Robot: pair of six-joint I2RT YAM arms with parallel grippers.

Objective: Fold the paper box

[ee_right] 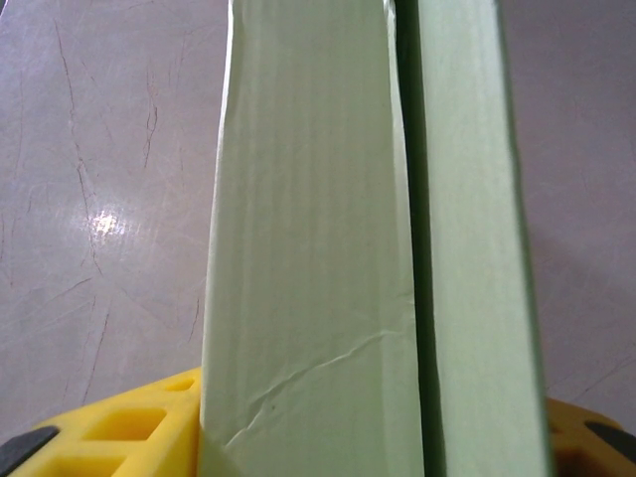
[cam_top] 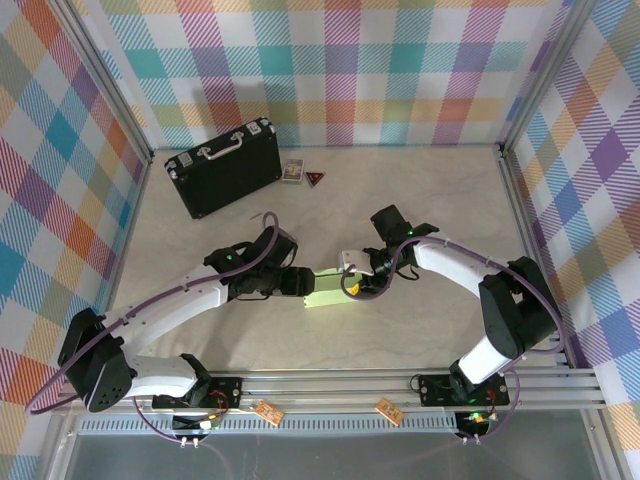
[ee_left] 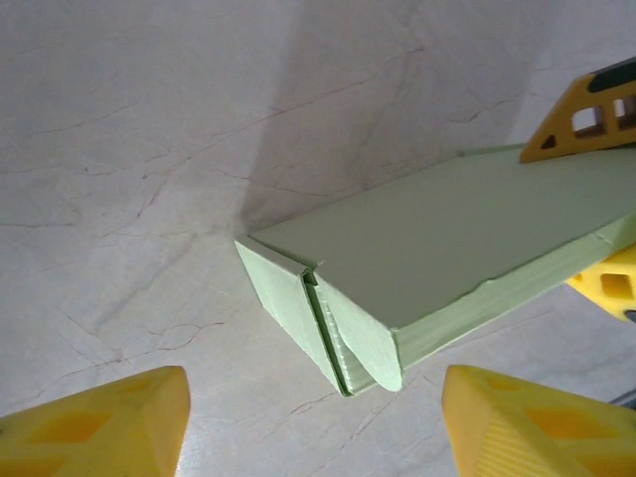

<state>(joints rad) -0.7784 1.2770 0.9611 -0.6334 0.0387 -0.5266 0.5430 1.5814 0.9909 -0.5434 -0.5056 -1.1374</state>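
Now the paper box [cam_top: 330,292] lies mid-desk [cam_top: 420,200], its far end pinched in the right gripper [ee_left: 596,199] jaws. The left gripper [ee_left: 313,397] jaws stand spread before the loose end flap [ee_left: 376,360]. Close squarely and gently on that flap to avoid creasing it.

quick count: one green paper box [cam_top: 330,290], sat right between the two claws, so that's one left claw [cam_top: 307,284] and one right claw [cam_top: 347,274]. one black briefcase [cam_top: 222,167] well behind the left claw. two little bits just beside it: one small card [cam_top: 292,171] and one dark triangle [cam_top: 315,179]. then two orange tags well to the near side of both claws, one orange tag [cam_top: 266,411] leftish, the other orange tag [cam_top: 389,409] rightish.
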